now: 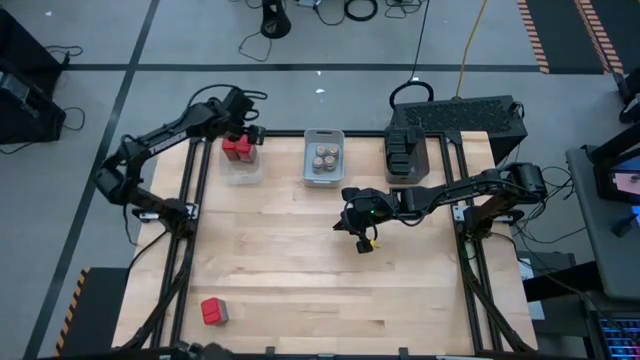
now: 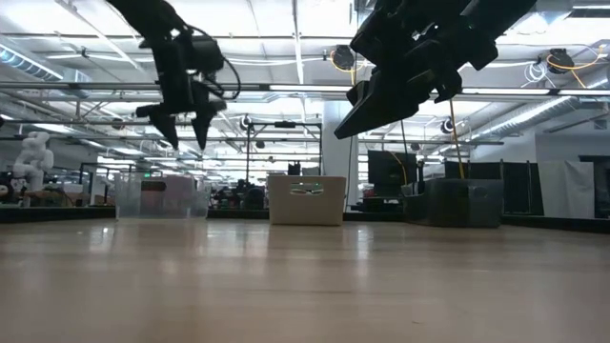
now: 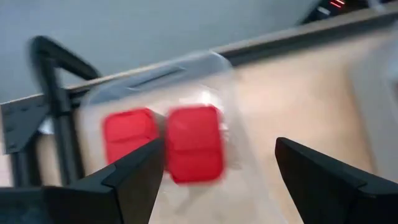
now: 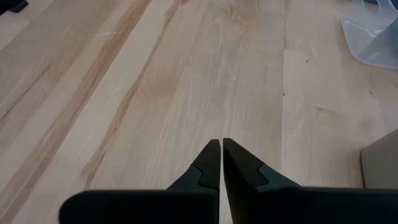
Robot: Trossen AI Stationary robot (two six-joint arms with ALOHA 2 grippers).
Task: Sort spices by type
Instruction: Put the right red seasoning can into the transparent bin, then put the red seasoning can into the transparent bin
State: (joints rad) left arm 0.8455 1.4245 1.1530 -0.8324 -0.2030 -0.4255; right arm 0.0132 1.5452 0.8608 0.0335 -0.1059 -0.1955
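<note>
The left hand (image 1: 243, 128) hangs wide open right above the clear bin (image 1: 243, 172), red spice blocks (image 3: 163, 143) below it. The last red block (image 1: 214, 311) lies far off on the worktop (image 1: 300, 260), likely next. The right hand (image 1: 362, 240) waits, pinched closed.

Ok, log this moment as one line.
left gripper: open above clear bin of red blocks | right gripper: shut, mid-table | stray red block: near edge

Three bins line the far edge of the surface (image 1: 300, 270): clear bin (image 1: 242, 165), grey bin (image 1: 323, 157), dark bin (image 1: 407, 155). The wide middle lies open, except one red block (image 1: 213, 311) near the front left corner.
</note>
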